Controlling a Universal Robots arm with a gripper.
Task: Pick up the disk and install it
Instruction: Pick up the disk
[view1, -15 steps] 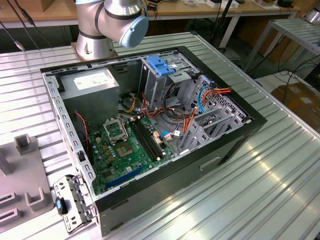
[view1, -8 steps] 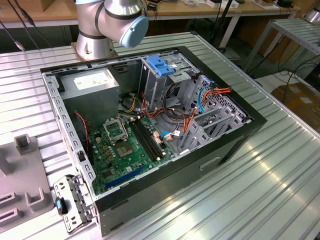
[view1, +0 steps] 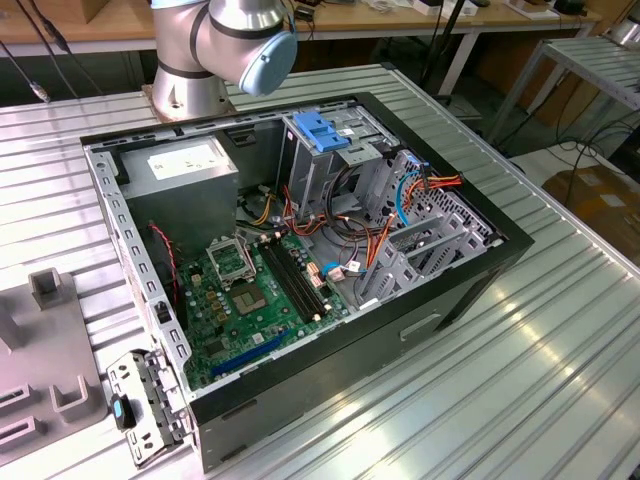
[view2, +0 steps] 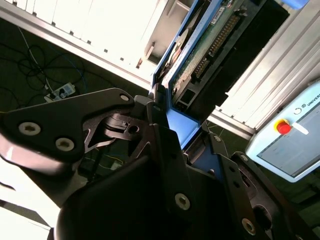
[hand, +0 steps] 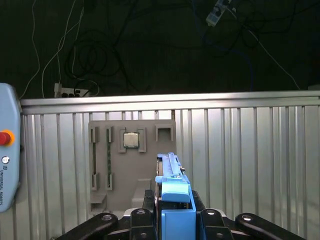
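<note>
The claw (hand: 175, 220) was clamped on the disk (hand: 172, 180), gripping it by its blue side rails, seen in both wrist views, with the ribbed table (hand: 250, 160) beyond it. Pick-up looked done. Installing was left, I judged: the open computer case (view1: 300, 260) sat mid-frame in the exterior view, its drive cage (view1: 330, 160) at upper centre.

Tangled cables (view1: 375, 235) crowd the case (view1: 330, 375) beside the tall drive cage (view1: 318, 170); over the motherboard (view1: 250, 300) there's open room for the gripper (hand: 174, 220).
</note>
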